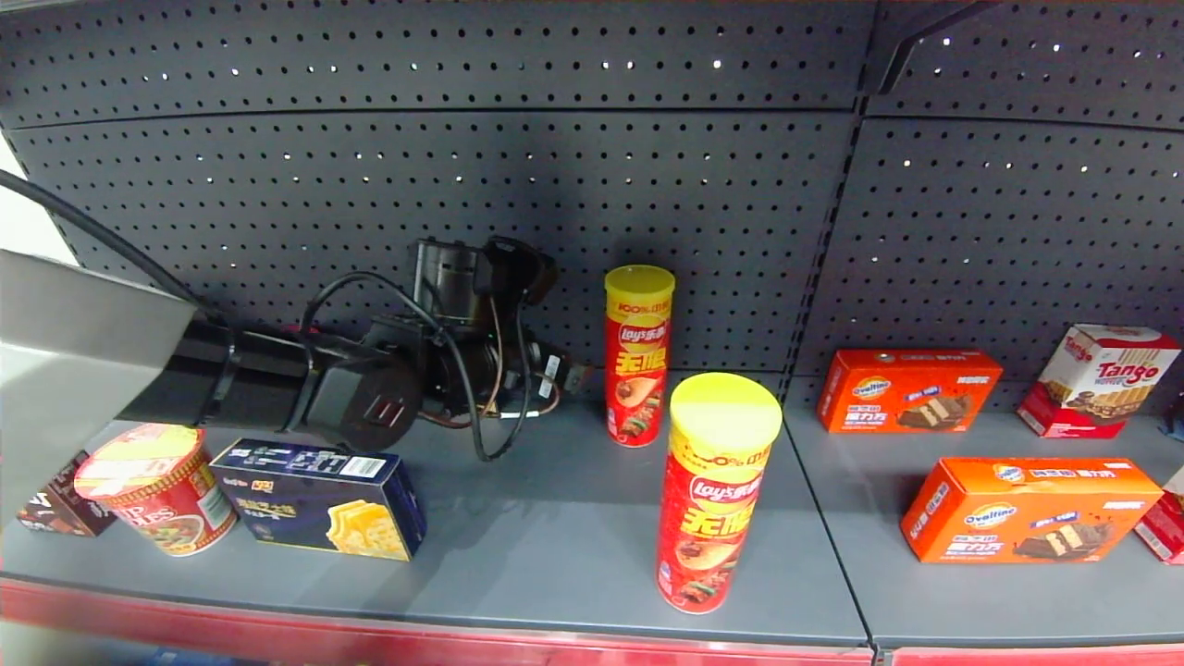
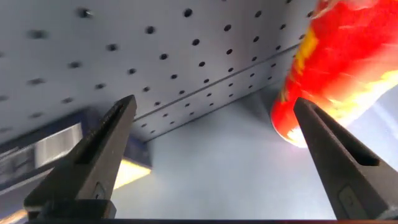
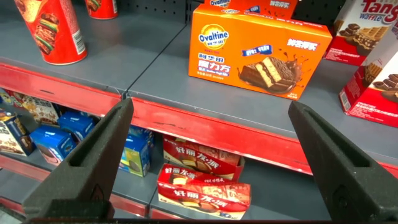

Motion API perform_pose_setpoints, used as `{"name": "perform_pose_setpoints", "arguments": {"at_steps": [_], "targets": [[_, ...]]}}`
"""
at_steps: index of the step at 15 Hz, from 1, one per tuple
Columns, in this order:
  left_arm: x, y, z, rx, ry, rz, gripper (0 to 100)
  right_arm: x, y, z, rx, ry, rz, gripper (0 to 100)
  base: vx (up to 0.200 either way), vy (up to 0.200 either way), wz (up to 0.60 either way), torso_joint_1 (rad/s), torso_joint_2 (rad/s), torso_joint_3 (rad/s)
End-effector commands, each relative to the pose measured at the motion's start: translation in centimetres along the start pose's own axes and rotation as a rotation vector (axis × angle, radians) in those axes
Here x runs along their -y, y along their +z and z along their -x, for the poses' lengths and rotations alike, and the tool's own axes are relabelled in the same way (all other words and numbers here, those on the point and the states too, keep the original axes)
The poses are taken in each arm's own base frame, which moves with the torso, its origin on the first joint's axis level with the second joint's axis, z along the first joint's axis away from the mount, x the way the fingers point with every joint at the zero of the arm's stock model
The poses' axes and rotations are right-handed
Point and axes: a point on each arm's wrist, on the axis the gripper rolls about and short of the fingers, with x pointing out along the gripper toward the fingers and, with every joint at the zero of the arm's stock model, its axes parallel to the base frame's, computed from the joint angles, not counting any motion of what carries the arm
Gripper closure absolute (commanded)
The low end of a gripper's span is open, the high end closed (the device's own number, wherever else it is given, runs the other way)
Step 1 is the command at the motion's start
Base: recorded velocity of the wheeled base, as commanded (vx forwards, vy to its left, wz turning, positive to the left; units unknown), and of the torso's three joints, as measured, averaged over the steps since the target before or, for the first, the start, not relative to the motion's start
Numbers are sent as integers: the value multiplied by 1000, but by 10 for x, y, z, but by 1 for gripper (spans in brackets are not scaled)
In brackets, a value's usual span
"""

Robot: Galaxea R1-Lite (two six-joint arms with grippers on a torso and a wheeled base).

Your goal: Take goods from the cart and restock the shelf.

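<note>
Two red chip cans with yellow lids stand upright on the grey shelf (image 1: pixel 555 546): one at the back (image 1: pixel 638 356), one nearer the front edge (image 1: pixel 717 490). My left arm (image 1: pixel 435 361) lies low over the shelf, its wrist just left of the back can. The left gripper (image 2: pixel 214 106) is open and holds nothing, with the red can (image 2: pixel 336 74) just outside one finger and apart from it. My right gripper (image 3: pixel 211 107) is open and empty in front of the shelf's red edge (image 3: pixel 205 127), below an orange box (image 3: pixel 258 50).
A cup of noodles (image 1: pixel 153 486) and a dark blue box (image 1: pixel 319 499) sit at the front left. Two orange boxes (image 1: pixel 906 388) (image 1: pixel 1027 509) and a white and red wafer box (image 1: pixel 1101 379) fill the right bay. Packets (image 3: pixel 202 180) lie on the lower shelf.
</note>
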Motion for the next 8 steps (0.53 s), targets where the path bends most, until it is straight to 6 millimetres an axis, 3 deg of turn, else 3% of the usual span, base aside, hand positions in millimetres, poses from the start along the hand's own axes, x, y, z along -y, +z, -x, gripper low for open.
{"name": "perform_pose_setpoints", "arguments": {"at_steps": [1,3,5,8], "targets": [[-3,13,36,45,5,-2,0,0,0,0,-1,2,1,0,0,0,0,0,0,0],[-3,16,55,58,3,-6,0,0,0,0,-1,5,2,0,0,0,0,0,0,0],[-7,20,97,98,8,-17,0,0,0,0,-3,-5,6,0,0,0,0,0,0,0],[-12,7,153,118,45,-28,0,2,2,1,-18,-95,17,0,0,0,0,0,0,0]]}}
